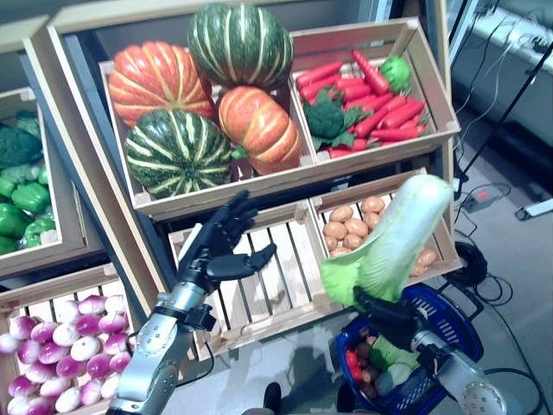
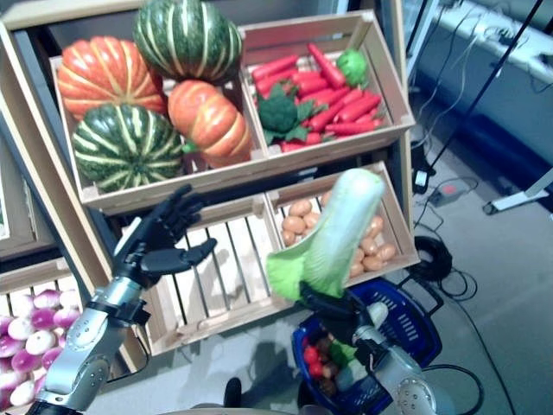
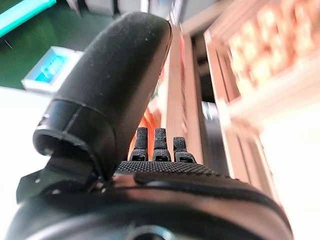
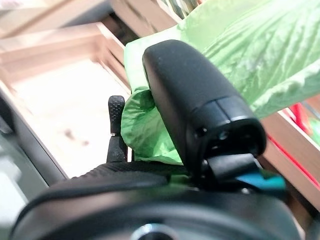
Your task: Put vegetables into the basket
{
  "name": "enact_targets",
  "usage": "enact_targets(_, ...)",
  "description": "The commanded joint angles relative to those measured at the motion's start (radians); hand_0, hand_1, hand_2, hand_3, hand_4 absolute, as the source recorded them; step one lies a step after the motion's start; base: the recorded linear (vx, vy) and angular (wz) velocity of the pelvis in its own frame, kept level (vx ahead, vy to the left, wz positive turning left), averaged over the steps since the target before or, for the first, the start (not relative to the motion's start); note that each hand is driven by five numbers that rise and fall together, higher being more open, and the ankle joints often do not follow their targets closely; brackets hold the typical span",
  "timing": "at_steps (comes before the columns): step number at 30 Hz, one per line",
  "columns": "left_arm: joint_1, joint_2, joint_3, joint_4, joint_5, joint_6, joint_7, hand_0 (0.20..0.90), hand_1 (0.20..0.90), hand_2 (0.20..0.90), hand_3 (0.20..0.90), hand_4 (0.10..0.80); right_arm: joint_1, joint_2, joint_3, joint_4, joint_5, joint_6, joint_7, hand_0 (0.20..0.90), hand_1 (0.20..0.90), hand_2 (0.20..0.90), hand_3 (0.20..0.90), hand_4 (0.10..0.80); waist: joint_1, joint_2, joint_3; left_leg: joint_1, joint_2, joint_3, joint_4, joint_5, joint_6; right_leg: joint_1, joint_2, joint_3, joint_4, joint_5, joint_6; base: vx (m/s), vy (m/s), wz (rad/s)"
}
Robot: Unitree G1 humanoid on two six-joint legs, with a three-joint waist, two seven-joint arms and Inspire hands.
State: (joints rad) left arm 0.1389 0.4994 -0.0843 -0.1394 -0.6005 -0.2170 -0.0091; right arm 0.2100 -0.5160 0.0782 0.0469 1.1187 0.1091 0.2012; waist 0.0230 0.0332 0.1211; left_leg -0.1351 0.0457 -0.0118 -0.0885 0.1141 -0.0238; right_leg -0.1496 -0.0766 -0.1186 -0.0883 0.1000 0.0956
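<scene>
The right hand [image 1: 386, 311] grips a cabbage [image 1: 393, 238] above the blue basket [image 1: 449, 322], already holding some vegetables; the left hand [image 1: 220, 242] hovers relaxed, fingers spread, before an empty crate [image 1: 259, 277].

Bright, even light; both wrist views blurred beyond the hands

Two head eyes looking down, sharing the crates [image 1: 259, 285], wrist cameras close behind each hand's fingers [image 3: 155, 142]
</scene>
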Motion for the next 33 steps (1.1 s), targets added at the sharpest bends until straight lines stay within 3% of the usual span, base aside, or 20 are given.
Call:
enact_targets(1, -0.178, 0.048, 0.049, -0.003, 0.086, -0.176, 0.104, 0.900, 0.900, 0.900, 0.900, 0.800, -0.165, 0.048, -0.091, -0.077, 0.128, -0.242, -0.040, 0.300, 0.300, 0.300, 0.300, 0.400, -0.013, -0.035, 0.134, -0.018, -0.018, 0.002, 0.005, -0.046, -0.003, -0.004, -0.015, -0.015, 0.067, -0.037, -0.002, -0.246, -0.064, 0.00)
enact_targets(3, -0.193, 0.045, 0.046, 0.003, 0.102, -0.184, 0.128, 0.900, 0.900, 0.900, 0.900, 0.800, -0.178, 0.060, -0.103, -0.071, 0.140, -0.273, -0.060, 0.300, 0.300, 0.300, 0.300, 0.400, -0.015, -0.032, 0.162, -0.035, -0.017, 0.005, 0.008, -0.040, -0.004, -0.020, -0.011, -0.015, 0.075, -0.037, -0.005, -0.174, -0.042, 0.00)
enact_targets(9, -0.234, 0.021, 0.029, 0.025, 0.142, -0.246, 0.215, 0.900, 0.900, 0.900, 0.900, 0.800, -0.224, 0.154, -0.157, -0.047, 0.226, -0.513, -0.157, 0.300, 0.300, 0.300, 0.300, 0.400, -0.021, -0.020, 0.281, -0.129, -0.012, 0.011, 0.039, -0.016, -0.009, -0.106, 0.008, -0.023, 0.127, -0.042, -0.019, -0.181, -0.043, -0.04)
enact_targets(13, -0.286, 0.006, 0.001, 0.047, 0.173, -0.271, 0.271, 0.900, 0.900, 0.900, 0.900, 0.800, -0.273, 0.189, -0.171, -0.061, 0.287, -0.626, -0.192, 0.300, 0.300, 0.300, 0.300, 0.400, -0.022, -0.021, 0.336, -0.205, -0.015, 0.010, 0.098, -0.014, -0.016, -0.163, 0.011, -0.033, 0.171, -0.046, -0.024, -0.159, -0.042, -0.02)
enact_targets(19, -0.361, -0.031, -0.041, 0.072, 0.197, -0.304, 0.350, 0.900, 0.900, 0.900, 0.900, 0.800, -0.347, 0.259, -0.187, -0.038, 0.445, -0.741, -0.243, 0.300, 0.300, 0.300, 0.300, 0.400, -0.018, -0.016, 0.399, -0.352, -0.029, 0.002, 0.209, -0.014, -0.029, -0.269, 0.010, -0.050, 0.243, -0.057, -0.033, -0.145, -0.050, 0.00)
enact_targets(25, -0.403, -0.051, -0.093, 0.092, 0.226, -0.297, 0.393, 0.900, 0.900, 0.900, 0.900, 0.800, -0.435, 0.262, -0.173, 0.058, 0.485, -0.760, -0.331, 0.300, 0.300, 0.300, 0.300, 0.400, -0.008, -0.013, 0.399, -0.466, -0.044, -0.007, 0.266, -0.014, -0.030, -0.374, 0.006, -0.054, 0.289, -0.057, -0.039, -0.072, -0.047, 0.02)
enact_targets(33, -0.523, -0.065, -0.173, 0.123, 0.256, -0.289, 0.456, 0.900, 0.900, 0.900, 0.900, 0.800, -0.628, 0.218, -0.148, 0.315, 0.559, -0.669, -0.445, 0.300, 0.300, 0.300, 0.300, 0.400, 0.009, -0.002, 0.399, -0.569, -0.069, -0.014, 0.284, -0.008, -0.027, -0.497, -0.005, -0.050, 0.310, -0.037, -0.038, -0.039, -0.025, 0.05)
